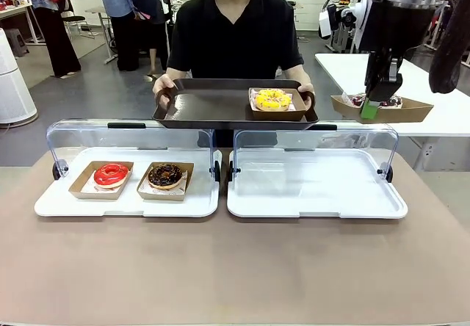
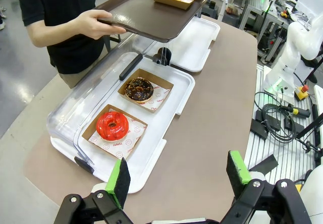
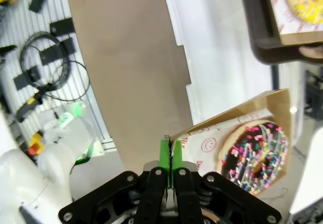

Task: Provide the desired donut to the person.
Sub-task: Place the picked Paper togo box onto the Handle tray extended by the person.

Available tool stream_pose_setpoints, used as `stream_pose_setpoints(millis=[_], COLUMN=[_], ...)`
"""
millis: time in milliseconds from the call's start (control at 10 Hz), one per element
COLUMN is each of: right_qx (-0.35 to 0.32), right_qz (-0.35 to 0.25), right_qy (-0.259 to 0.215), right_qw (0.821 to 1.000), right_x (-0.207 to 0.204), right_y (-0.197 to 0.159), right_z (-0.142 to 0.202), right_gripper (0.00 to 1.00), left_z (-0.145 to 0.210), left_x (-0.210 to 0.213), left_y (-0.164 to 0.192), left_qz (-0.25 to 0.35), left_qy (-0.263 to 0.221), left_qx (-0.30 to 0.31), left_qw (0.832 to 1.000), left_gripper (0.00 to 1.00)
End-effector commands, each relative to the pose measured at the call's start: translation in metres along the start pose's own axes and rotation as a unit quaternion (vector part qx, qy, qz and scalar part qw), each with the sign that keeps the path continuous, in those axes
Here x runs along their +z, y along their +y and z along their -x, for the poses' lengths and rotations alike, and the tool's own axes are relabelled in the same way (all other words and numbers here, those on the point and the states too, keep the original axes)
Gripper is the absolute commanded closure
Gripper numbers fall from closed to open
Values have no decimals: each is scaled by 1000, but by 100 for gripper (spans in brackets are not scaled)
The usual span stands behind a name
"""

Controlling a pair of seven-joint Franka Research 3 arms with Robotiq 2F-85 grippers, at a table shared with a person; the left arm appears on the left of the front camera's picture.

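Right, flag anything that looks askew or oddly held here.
The brown cardboard tray with the chocolate sprinkle donut hangs in the air, pinched by one edge in the right gripper, cantilevered beside the person's dark serving tray. Nothing else stands out.

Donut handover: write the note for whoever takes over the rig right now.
Right gripper: shut on the edge of a paper tray holding the sprinkle donut, held up in the air to the right of the person's brown tray.
Left gripper: open, holding nothing, above the table's near edge.
Person: holds the brown tray in both hands at the far side; a yellow donut is already on it.
Red donut and chocolate donut: in the left case. The right case is empty.
Left: set the sprinkle donut on the brown tray, release.
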State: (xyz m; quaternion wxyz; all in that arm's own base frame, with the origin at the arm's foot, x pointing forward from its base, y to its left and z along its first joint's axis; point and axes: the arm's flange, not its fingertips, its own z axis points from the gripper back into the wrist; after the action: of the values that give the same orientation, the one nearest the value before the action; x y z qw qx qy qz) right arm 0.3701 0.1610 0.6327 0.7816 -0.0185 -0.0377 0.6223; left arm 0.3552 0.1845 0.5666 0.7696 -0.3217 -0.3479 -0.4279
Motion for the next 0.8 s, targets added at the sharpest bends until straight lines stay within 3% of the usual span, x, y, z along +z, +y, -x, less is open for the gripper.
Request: stream_pose_setpoints(millis=[0, 300, 500, 700], right_qx=[-35, -67, -103, -87], right_qz=[45, 81, 64, 50], right_qy=[-13, -27, -31, -38], right_qw=[998, 994, 992, 994], right_x=[28, 75, 81, 67], right_y=[13, 22, 27, 36], right_z=[-43, -124, -192, -241], right_gripper=[98, 98, 98, 98], left_z=[0, 0, 0, 0], left_x=[0, 0, 0, 0], left_y=[-1, -1, -1, -1], left_qz=[2, 2, 2, 2], left_qy=[-8, -8, -8, -8], left_qx=[-2, -2, -2, -2], left_qw=[1000, 1000, 1000, 1000], left_gripper=[0, 0, 0, 0])
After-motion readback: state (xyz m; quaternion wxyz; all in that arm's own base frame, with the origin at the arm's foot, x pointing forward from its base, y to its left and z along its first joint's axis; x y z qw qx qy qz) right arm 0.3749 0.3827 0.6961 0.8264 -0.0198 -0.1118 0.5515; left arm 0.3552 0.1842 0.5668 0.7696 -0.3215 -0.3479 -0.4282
